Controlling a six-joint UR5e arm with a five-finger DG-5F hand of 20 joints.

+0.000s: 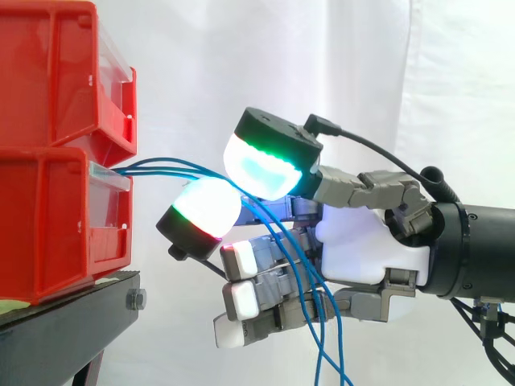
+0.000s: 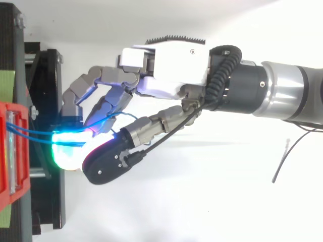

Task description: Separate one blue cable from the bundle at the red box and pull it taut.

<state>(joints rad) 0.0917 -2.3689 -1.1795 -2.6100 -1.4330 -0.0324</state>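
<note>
hand (image 1: 366, 245) level, pads (image 1: 205, 205) pinching blue cable (image 1: 153, 166) beside red box (image 1: 56, 225).

Far ends of the thin blue cables (image 1: 161, 164) hidden inside the stacked red plastic bins (image 1: 56, 233); loose ends cut off at side view's bottom edge. Bins cropped at left. Glowing pads (image 1: 261, 169) of the hand (image 1: 362, 245) cover which strand is pinched.

A black stand (image 1: 68, 326) carries two stacked red bins, the lower red bin (image 1: 48, 233) sitting directly on its top under the upper red bin (image 1: 48, 72), with what may be greenish tape (image 1: 12, 305) beneath its edge.
</note>
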